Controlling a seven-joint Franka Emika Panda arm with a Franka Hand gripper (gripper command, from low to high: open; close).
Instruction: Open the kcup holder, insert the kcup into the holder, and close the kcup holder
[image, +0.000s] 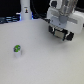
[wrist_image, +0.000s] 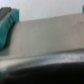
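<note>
The kcup (image: 16, 49), a tiny pale pod with a bright green top, stands alone on the white table at the exterior view's left. My gripper (image: 61, 39) hangs at the upper right, far from the pod, its fingers spread apart. A pale boxy shape shows between and behind them, probably the kcup holder (image: 62, 35), mostly hidden by the hand. Up close in the wrist view, a broad blurred grey-beige flat surface (wrist_image: 47, 42) fills the picture beside a teal fingertip (wrist_image: 7, 22). Whether the holder is open or closed does not show.
A white bottle-like post (image: 25, 12) stands at the back, left of the arm. Dark equipment (image: 6, 19) lines the back left edge. The white table (image: 42, 65) spreads between the pod and the gripper.
</note>
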